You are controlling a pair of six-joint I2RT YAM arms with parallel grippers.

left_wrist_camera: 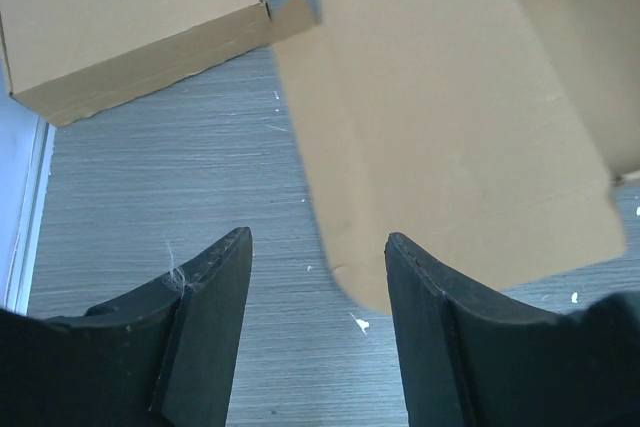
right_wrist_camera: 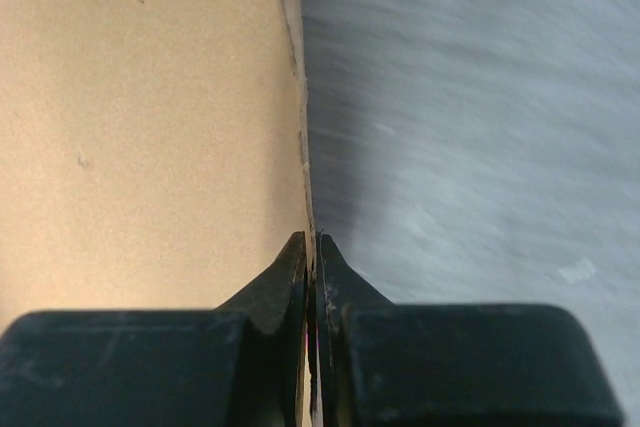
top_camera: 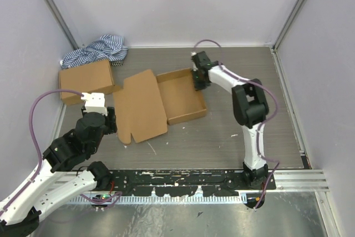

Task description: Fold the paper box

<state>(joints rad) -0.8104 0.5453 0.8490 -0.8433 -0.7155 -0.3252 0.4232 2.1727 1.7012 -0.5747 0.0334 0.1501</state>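
The paper box (top_camera: 161,102) is a brown cardboard blank in the middle of the table: a shallow tray with raised walls on the right and a flat lid panel (top_camera: 140,106) lying open on the left. My right gripper (top_camera: 197,79) is shut on the tray's right wall near the far corner; in the right wrist view the wall's thin edge (right_wrist_camera: 303,127) runs between the closed tips (right_wrist_camera: 311,247). My left gripper (left_wrist_camera: 318,247) is open and empty, just off the lid's near left corner (left_wrist_camera: 360,282).
A ready-made brown cardboard box (top_camera: 87,80) stands at the back left, also in the left wrist view (left_wrist_camera: 130,27). A blue-white striped cloth (top_camera: 97,49) lies behind it. White walls with metal posts close in the table on three sides.
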